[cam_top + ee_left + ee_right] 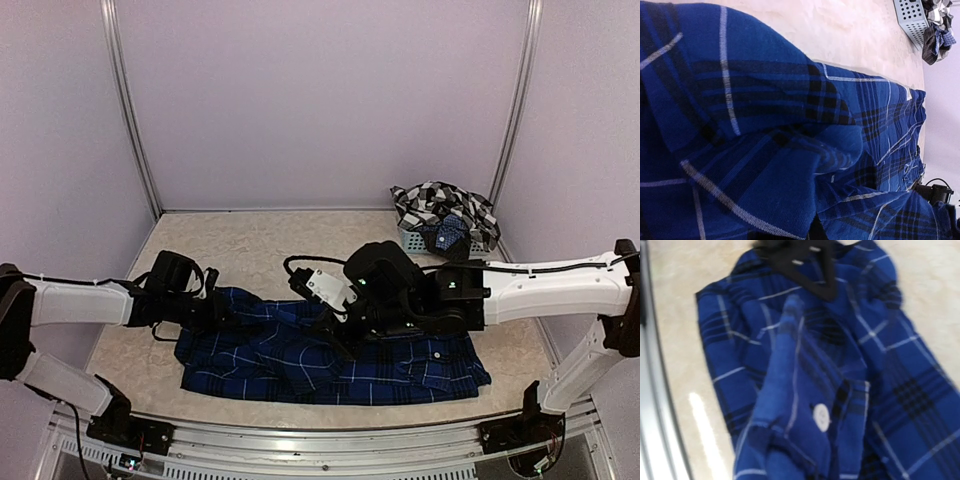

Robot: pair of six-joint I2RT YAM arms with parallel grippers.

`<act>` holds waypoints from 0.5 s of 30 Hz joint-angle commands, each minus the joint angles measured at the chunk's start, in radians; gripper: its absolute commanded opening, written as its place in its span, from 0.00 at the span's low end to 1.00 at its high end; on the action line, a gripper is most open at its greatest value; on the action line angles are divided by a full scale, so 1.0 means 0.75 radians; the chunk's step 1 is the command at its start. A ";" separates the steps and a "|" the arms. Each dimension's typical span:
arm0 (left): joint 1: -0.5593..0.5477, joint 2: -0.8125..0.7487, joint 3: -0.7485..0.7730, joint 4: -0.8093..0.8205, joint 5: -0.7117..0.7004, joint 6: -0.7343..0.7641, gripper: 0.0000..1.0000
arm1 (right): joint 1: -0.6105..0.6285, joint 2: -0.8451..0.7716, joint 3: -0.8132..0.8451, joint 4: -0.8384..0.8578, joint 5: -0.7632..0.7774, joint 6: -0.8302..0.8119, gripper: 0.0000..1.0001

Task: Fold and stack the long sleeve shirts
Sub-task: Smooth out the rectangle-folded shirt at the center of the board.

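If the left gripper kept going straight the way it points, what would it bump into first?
The navy blue plaid cloth shirt; the left gripper sits at its edge, with bunched cloth straight ahead, likely touching.

Surface (260, 250) noted as beige, marbled, evenly lit. Pale lilac walls (320, 100) seen on three sides, joined by metal uprights (125, 100). Aluminium rail (320, 432) observed along near edge. Glare streak (701, 427) recorded beside it.
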 commanded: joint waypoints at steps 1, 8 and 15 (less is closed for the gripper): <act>0.071 -0.151 -0.086 -0.007 0.005 -0.031 0.00 | 0.003 -0.124 -0.066 0.051 0.152 -0.011 0.00; 0.153 -0.337 -0.185 -0.047 -0.004 -0.063 0.00 | 0.003 -0.177 -0.136 0.159 0.160 -0.067 0.00; 0.172 -0.453 -0.250 -0.104 -0.015 -0.078 0.00 | 0.003 -0.120 -0.121 0.168 0.224 0.017 0.05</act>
